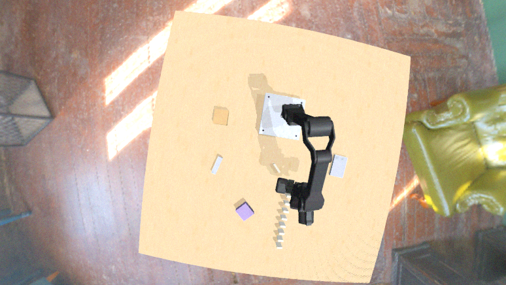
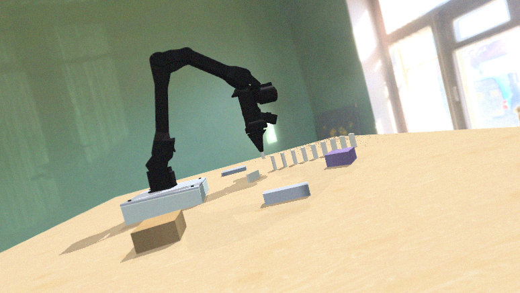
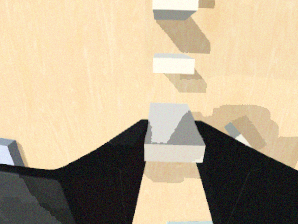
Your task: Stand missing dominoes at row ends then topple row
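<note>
My gripper [image 1: 291,183] [image 2: 262,150] [image 3: 170,127] is shut on a pale grey domino [image 2: 263,155] [image 3: 170,122], held upright. It hangs above the table, just beyond the base-side end of the row. Several white dominoes stand in a row, among them the base-side end one [image 2: 273,162] [image 3: 173,65] and the far end one [image 1: 279,244] [image 2: 351,140]. In the top view the gripper hides the base-side end. A loose domino [image 1: 275,167] [image 2: 252,176] [image 3: 234,130] lies on the table between the base and the row, to the right of the fingers in the wrist view.
A flat grey slab [image 1: 338,166] [image 2: 234,171] [image 3: 7,152] lies on one side of the arm. A pale bar [image 1: 216,165] [image 2: 286,193], a purple block [image 1: 244,211] [image 2: 340,156] and a tan block [image 1: 220,116] [image 2: 158,232] lie on the other. The purple block is nearest the row.
</note>
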### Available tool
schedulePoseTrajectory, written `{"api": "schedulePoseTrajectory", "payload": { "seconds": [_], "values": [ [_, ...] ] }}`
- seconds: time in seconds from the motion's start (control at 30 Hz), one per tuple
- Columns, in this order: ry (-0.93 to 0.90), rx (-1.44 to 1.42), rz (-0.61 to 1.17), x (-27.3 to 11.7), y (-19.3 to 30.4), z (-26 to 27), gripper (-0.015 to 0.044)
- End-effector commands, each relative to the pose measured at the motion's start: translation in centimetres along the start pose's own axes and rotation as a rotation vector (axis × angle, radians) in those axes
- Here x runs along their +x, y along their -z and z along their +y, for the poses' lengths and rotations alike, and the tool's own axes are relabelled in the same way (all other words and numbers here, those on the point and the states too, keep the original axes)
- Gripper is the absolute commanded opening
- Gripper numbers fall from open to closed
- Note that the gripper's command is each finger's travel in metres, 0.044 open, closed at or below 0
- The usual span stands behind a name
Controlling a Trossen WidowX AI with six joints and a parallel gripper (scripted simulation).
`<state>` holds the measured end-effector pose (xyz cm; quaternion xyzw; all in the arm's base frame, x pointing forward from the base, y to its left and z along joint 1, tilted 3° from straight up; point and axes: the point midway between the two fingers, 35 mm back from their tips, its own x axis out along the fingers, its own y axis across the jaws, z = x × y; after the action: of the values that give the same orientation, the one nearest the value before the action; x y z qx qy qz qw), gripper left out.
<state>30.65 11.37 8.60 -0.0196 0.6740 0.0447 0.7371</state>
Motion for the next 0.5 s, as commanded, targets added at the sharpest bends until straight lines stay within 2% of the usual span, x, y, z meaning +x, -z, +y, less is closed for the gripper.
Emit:
{"api": "schedulePoseTrajectory", "payload": {
  "seconds": [0.0, 0.17, 0.47],
  "values": [
    [-0.001, -0.003, 0.009, 2.2, 0.4, 0.0, 0.0107],
    [-0.001, -0.002, 0.010, 4.2, 0.8, -0.1, 0.0107],
    [-0.001, -0.001, 0.010, 4.3, 0.8, -0.1, 0.0107]
  ]
}}
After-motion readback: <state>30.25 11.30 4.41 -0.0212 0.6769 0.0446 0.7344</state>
